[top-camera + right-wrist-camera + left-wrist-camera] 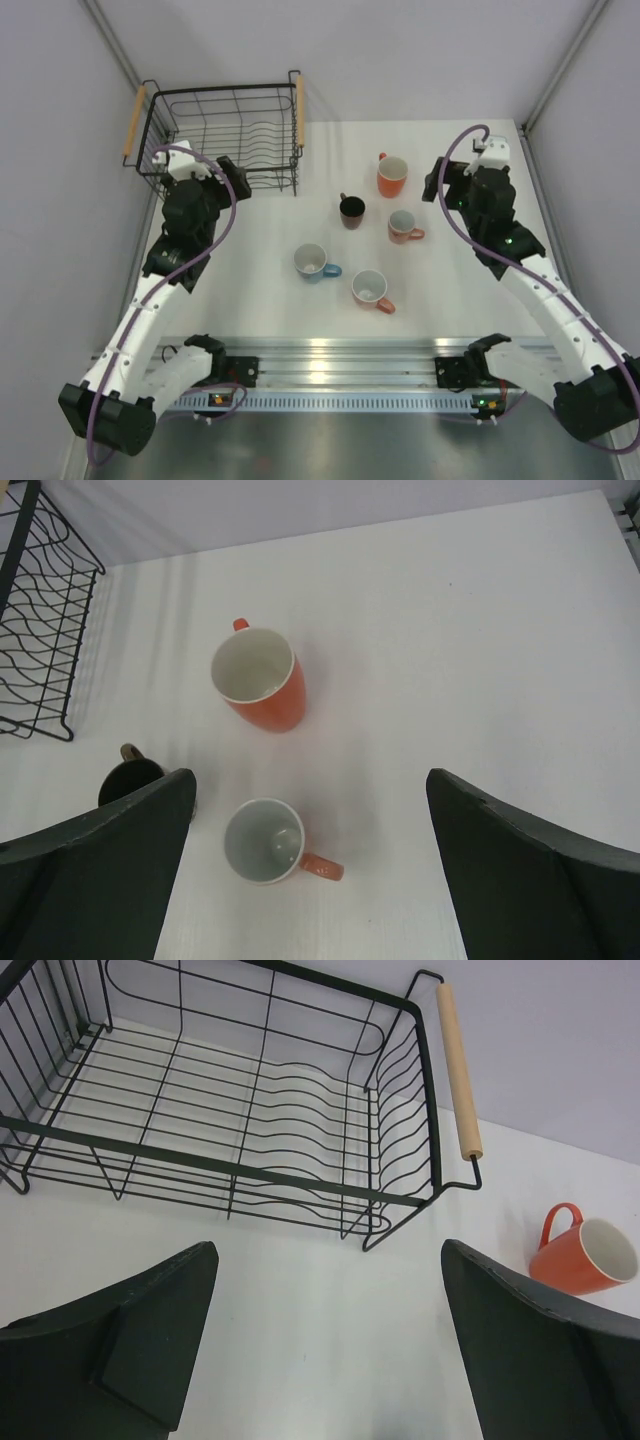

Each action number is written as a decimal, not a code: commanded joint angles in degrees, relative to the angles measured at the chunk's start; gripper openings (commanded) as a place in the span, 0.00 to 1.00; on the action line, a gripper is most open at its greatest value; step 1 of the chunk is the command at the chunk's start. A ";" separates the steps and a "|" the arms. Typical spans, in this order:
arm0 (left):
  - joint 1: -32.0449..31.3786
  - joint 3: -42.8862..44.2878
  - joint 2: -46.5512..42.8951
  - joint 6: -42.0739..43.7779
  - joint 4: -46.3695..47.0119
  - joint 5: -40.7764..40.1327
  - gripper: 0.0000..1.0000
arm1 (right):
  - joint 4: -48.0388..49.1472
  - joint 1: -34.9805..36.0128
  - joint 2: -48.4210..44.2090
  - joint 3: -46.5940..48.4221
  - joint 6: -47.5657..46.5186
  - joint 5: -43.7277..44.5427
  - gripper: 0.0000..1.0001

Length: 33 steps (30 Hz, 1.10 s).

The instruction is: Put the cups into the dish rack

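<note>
**Q:** What are the jaws doing?

**A:** Both pairs are gaping wide and holding nothing. The left jaws are hovering over bare desk [455, 300], just in front of the dish rack [230, 1165]. The right jaws are hanging above the orange mug [262, 680] and a pink mug [265, 840], with the dark mug [128, 778] peeking out beside one finger.

**Q:** Where are the mugs sitting?

**A:** All five are standing out on the desk, none in the rack. The blue mug [312, 261] and a second pink mug [370, 288] are waiting nearer the arm bases. The rack is sitting at the far left corner, holding nothing.

**Q:** What could be going wrong from here?

**A:** The orange, dark and pink mugs are crowding near each other, so a wide finger coming down for one is likely to be nudging its neighbour. Jaws closing on a round, smooth wall risk slipping or tipping the mug. Handles are pointing different ways and could be blocking a finger. Inside the rack, the wavy wires could be leaving a mug leaning.
</note>
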 commanded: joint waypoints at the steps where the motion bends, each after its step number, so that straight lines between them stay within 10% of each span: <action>1: -0.07 -0.81 -1.10 0.41 3.03 -1.75 0.99 | 3.63 -0.25 -2.06 -0.08 -0.85 0.08 0.99; 13: -0.07 -1.69 -1.27 0.24 3.47 -0.79 0.99 | -1.01 -0.34 9.62 7.73 -0.68 -2.91 0.99; 25: 0.01 -0.28 2.15 1.03 3.03 0.62 0.99 | -19.56 -2.98 43.81 43.58 -2.52 -4.84 0.98; 33: 0.01 -1.07 2.68 1.29 4.08 0.62 0.99 | -18.97 -3.86 52.69 42.72 -1.12 -7.03 0.95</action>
